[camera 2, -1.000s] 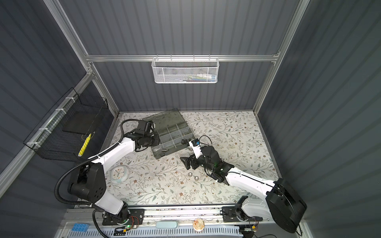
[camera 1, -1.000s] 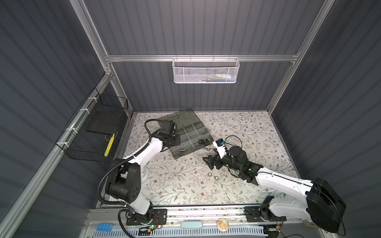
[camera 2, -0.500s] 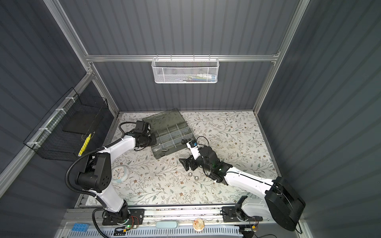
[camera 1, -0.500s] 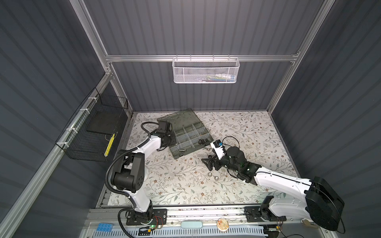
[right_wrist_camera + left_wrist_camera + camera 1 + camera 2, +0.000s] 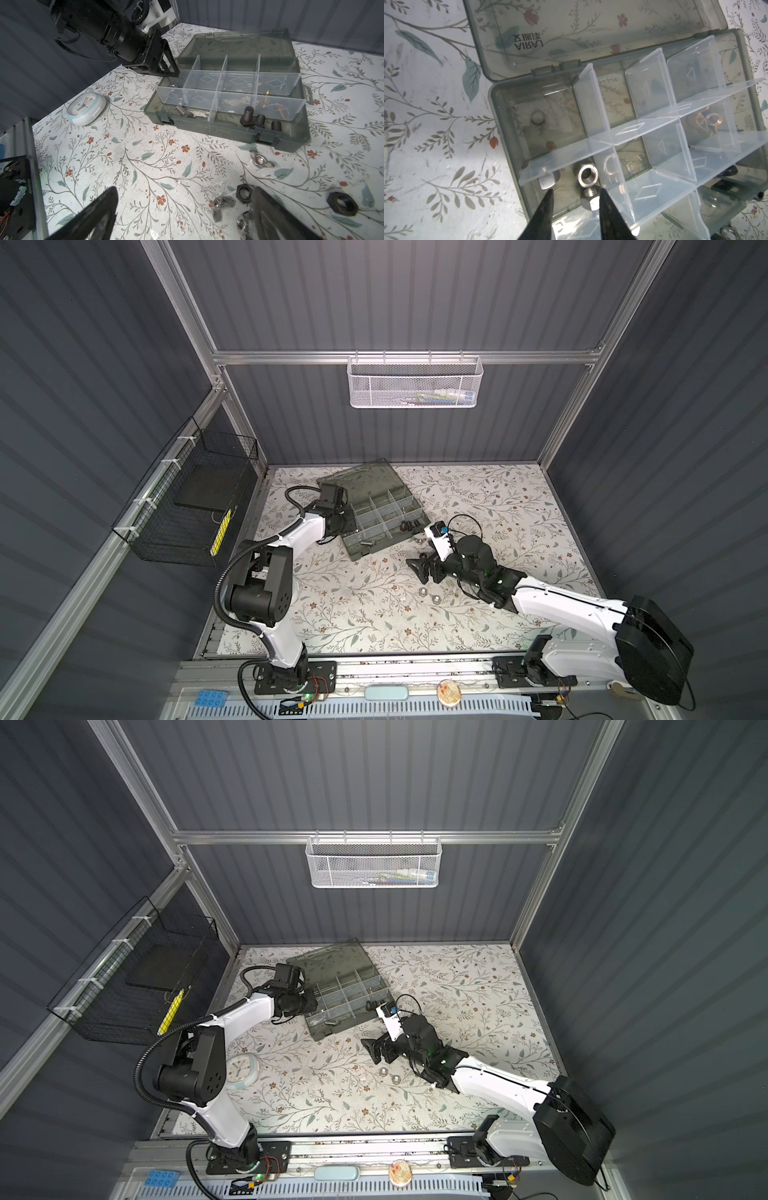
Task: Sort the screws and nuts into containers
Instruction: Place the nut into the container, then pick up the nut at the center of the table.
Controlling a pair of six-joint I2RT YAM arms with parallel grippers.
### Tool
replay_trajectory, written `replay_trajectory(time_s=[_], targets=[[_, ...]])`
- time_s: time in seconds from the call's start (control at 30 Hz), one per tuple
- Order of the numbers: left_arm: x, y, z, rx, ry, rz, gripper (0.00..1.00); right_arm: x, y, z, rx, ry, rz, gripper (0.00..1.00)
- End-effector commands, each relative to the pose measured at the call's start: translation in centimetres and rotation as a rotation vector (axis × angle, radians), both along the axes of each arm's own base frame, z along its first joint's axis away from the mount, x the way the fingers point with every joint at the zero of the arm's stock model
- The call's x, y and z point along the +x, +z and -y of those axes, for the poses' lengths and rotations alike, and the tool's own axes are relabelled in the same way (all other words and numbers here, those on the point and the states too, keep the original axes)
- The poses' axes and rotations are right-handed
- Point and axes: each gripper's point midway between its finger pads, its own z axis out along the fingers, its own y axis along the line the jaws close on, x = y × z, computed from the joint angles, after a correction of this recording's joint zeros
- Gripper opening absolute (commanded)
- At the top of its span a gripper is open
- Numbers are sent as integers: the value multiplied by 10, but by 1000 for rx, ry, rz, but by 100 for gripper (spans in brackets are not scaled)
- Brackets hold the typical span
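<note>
Left gripper [image 5: 576, 193]: over case [image 5: 228, 131] end compartment [image 5: 571, 207], 9 o'clock side in both top views. Jaws part-way apart, nothing pinched. 3 hex nuts [image 5: 588, 177] lie free beneath, so likely drop spot for nuts.
Black screws [image 5: 257, 121]: 3, in compartment at case's 3 o'clock end, apart from nuts by type.
Right gripper [image 5: 185, 216]: jaws spread full, empty, low over table at 5 o'clock of case. Loose nuts [image 5: 245, 192] sit between fingers; reads as lining up next pick.
Silver pair [image 5: 429, 595]: on table at its 6 o'clock, unsorted.
</note>
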Motion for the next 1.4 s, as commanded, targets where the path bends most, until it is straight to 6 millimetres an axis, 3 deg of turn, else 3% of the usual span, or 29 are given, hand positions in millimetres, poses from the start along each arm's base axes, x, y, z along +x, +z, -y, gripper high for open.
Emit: replay_trajectory(time_s=[0.0,0.23,0.47,0.67,0.73,0.87,1.0,1.07,1.2,1.37], targets=[[-5,-2,3,-20,-7,-14,41,5,9,-2,7,-11,25,99],[-10,17,13,-40,-37,22,55,5,9,-1,9,-18,24,99],[-17,51,35,-10,-112,84,74,7,10,1,11,-30,28,99],[-30,73,61,23,-200,118,98,8,14,8,26,-51,38,99],[-37,76,69,20,-222,122,100,10,17,12,38,-64,40,99],[-53,78,82,10,-249,117,100,15,21,24,71,-101,39,99],[-75,72,107,18,-317,108,100,21,24,39,109,-151,23,99],[-85,66,118,24,-338,97,100,26,22,48,109,-188,-3,99],[-105,53,141,-10,-377,80,100,30,44,72,125,-287,-15,99],[-131,25,175,-32,-450,34,100,18,36,98,60,-373,-58,99]])
